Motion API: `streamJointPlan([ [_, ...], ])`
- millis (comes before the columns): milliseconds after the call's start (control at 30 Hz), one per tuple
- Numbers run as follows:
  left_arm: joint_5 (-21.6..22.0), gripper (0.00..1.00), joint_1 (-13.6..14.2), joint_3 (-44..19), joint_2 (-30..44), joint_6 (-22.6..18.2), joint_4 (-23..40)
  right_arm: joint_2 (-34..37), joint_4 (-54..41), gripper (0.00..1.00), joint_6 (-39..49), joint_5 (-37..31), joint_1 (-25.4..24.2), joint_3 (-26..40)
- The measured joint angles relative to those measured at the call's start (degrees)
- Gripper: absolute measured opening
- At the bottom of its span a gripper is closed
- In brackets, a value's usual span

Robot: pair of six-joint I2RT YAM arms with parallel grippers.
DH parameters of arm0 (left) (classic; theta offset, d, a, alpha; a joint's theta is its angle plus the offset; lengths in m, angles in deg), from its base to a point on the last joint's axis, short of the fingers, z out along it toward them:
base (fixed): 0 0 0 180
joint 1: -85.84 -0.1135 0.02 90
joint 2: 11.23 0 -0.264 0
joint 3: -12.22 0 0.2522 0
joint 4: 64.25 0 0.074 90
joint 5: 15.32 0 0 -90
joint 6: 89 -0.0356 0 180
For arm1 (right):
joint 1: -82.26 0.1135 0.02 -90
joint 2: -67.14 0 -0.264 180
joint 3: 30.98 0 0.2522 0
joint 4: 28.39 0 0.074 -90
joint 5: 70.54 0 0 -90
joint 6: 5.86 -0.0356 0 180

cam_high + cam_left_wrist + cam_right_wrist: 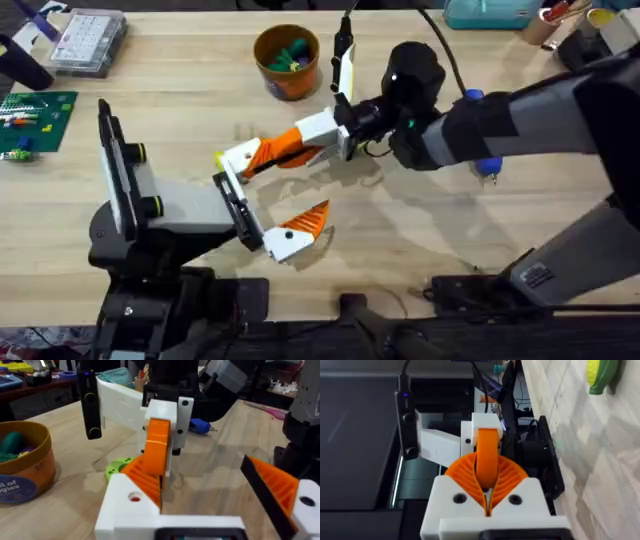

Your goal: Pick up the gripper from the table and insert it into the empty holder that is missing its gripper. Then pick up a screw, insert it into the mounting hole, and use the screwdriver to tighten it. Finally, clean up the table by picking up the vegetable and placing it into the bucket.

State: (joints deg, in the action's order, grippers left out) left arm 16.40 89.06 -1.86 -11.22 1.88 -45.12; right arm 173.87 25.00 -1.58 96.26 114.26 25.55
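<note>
The first step is in hand: fitting the gripper [275, 150] into the holder [238, 160]. The right tool [488, 480] reaches in from 3 o'clock and is clamped tight on the gripper's orange blade, with the white block base pointing toward 9 o'clock and meeting the holder just left of the counter's [180, 95] centre. Whether the base is fully seated I cannot tell. The left tool [300, 188] stands wide apart and grips nothing; the holder forms its 12 o'clock side and its own orange finger [305, 222] the 6 o'clock side. The next move probably calls for a straight, square push so the block seats flush. After that comes a gentle release that does not drag the part back out, leaving the round hole [135, 497] in the white block clear for a screw. The gripper is hard moulded plastic, a narrow wedge with ribbed orange faces on a smooth, boxy white base. The holder is a small white bracket. The screwdriver [487, 165] is a thick blue handle with a short metal tip, lying at 3 o'clock beneath the right arm. The vegetable [117, 467], a yellow corn cob with a green husk, lies near the gripper on the bucket's side. The bucket [287, 60] is round and orange with a yellow rim, at 12 o'clock on the pale wood-grain counter.
</note>
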Motion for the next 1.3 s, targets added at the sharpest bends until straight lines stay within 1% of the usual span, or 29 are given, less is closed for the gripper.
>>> streamJointPlan([
  [400,0.2,0.986,-0.17,0.0,0.0,-0.02,0.0,0.0,-0.46,0.02,0.95,-0.55,0.59,0.49],
  [733,0.88,0.986,-0.4,0.0,0.0,-0.02,-0.07,0.0,-0.55,0.02,1.36,-2.58,1.68,0.63],
  [1300,0.64,0.986,-0.53,0.0,0.0,-0.02,0.0,0.0,-0.57,0.02,1.38,-2.59,1.7,0.65],
])
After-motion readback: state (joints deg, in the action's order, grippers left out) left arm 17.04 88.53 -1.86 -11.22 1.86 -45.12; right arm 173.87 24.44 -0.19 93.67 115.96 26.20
